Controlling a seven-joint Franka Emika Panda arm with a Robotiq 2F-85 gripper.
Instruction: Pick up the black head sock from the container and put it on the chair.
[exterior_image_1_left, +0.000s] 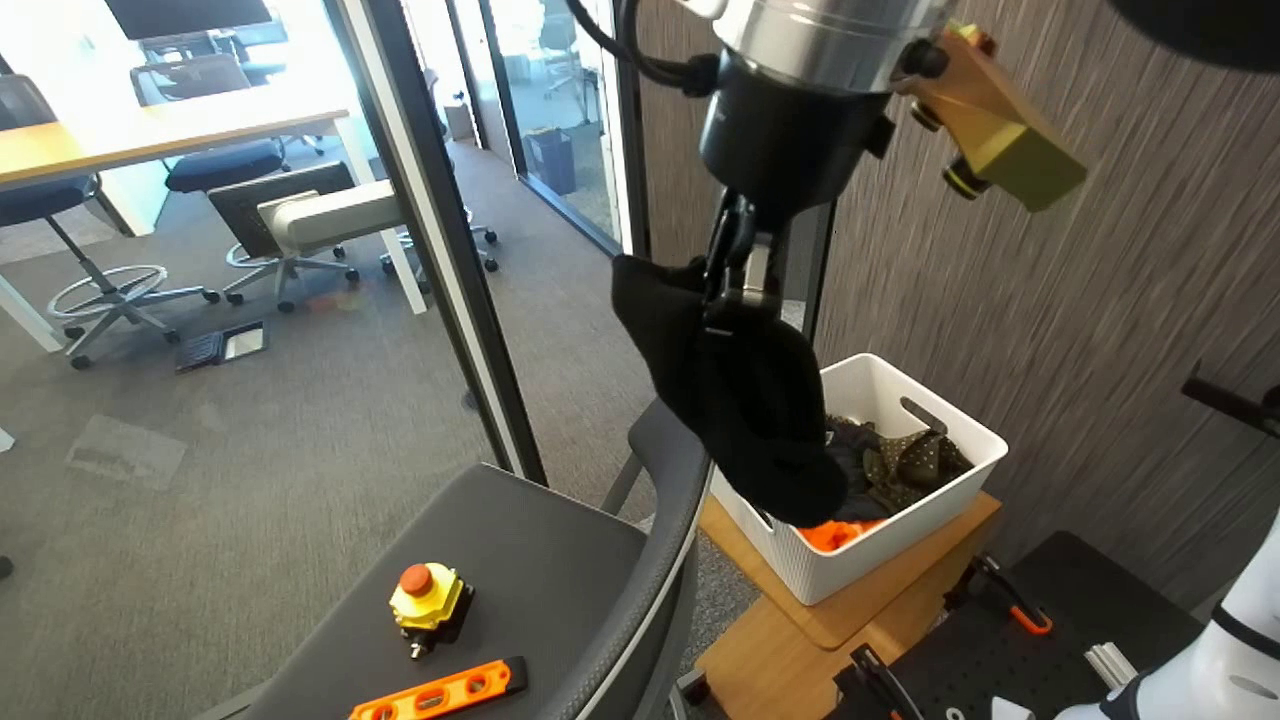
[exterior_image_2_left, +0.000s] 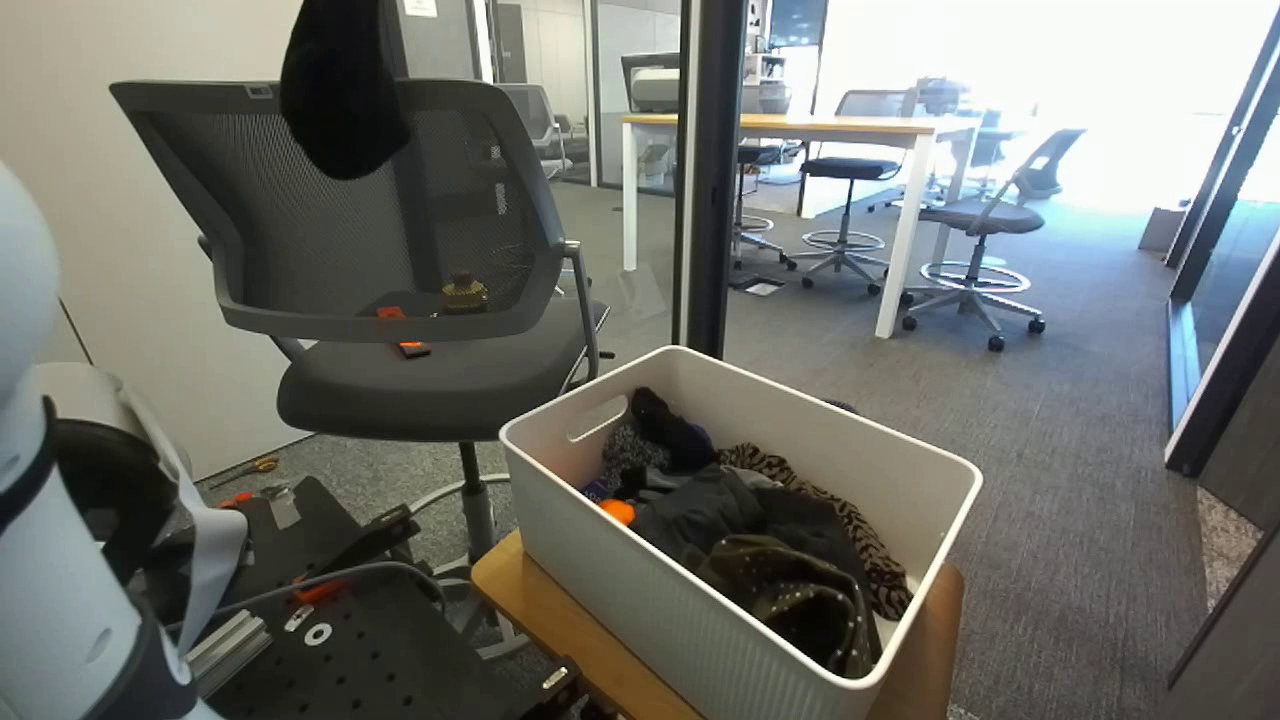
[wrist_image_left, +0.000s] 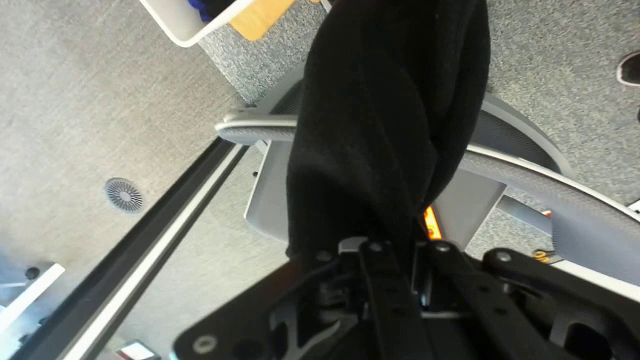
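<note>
The silver wrist (exterior_image_1_left: 835, 45) hangs aloft with the black gripper (exterior_image_1_left: 738, 305) pointing down, its slender fingers (exterior_image_1_left: 757, 270) clamped nearly together, while a white section of the arm (exterior_image_2_left: 60, 590) shows at the edge of both exterior views.

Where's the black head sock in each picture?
In an exterior view: black head sock, near the middle.
In an exterior view: black head sock, top left.
Wrist view: black head sock, upper middle.
Shared landmark: white container, cut off at top left in the wrist view.

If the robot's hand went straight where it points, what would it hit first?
Probably the chair below, touched first by the black head sock the hand holds; backrest or seat, depth leaves unclear.
</note>
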